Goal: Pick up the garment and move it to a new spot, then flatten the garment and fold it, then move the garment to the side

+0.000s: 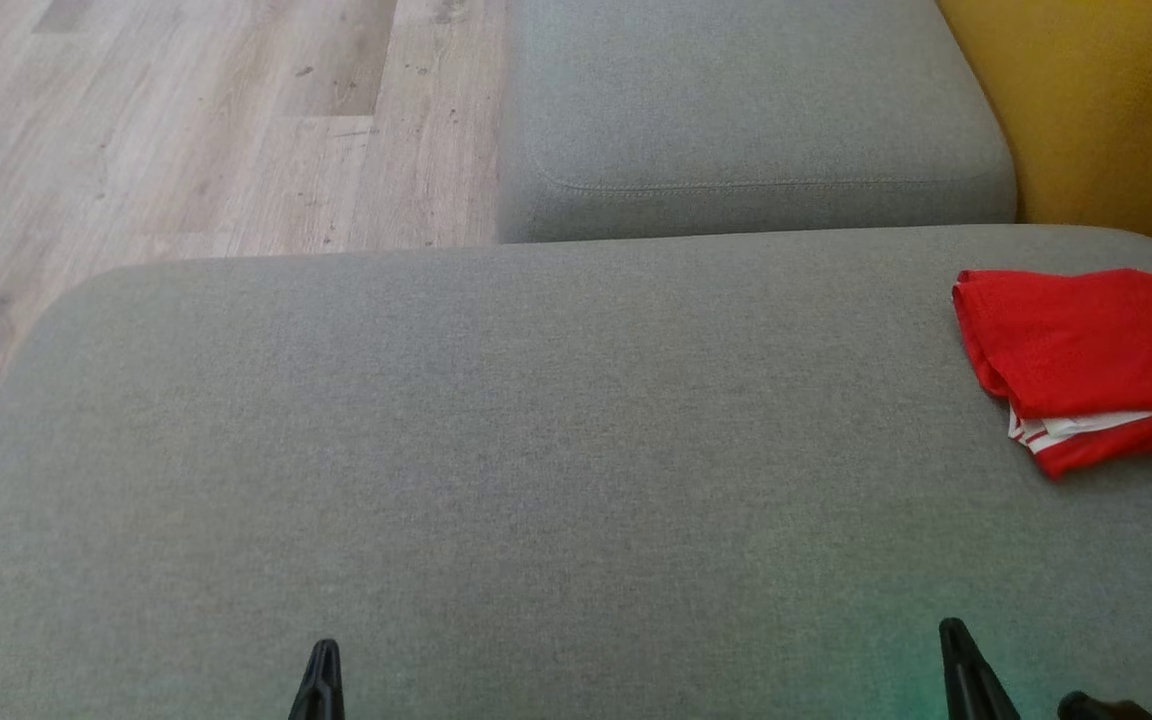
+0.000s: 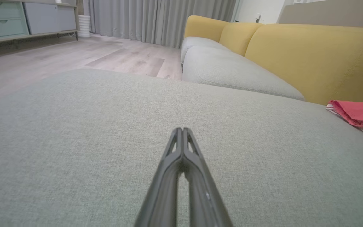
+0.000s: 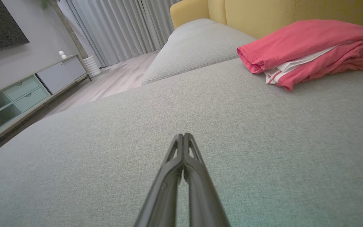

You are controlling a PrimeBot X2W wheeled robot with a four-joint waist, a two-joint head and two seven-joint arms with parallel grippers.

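A red garment with white stripes lies folded at the far right of the grey sofa seat, close to the yellow backrest. The same garment fills the upper right of the right wrist view, and the garment sits at the right edge of the left wrist view. My left gripper is low at the near edge, shut and empty, and that left gripper has its tips pressed together. Low at the right, my right gripper is shut too, with the right gripper well short of the cloth.
A second grey seat cushion adjoins the far side, with a yellow backrest to the right. Wooden floor lies beyond the seat's far left edge. A low cabinet and grey curtains stand across the room.
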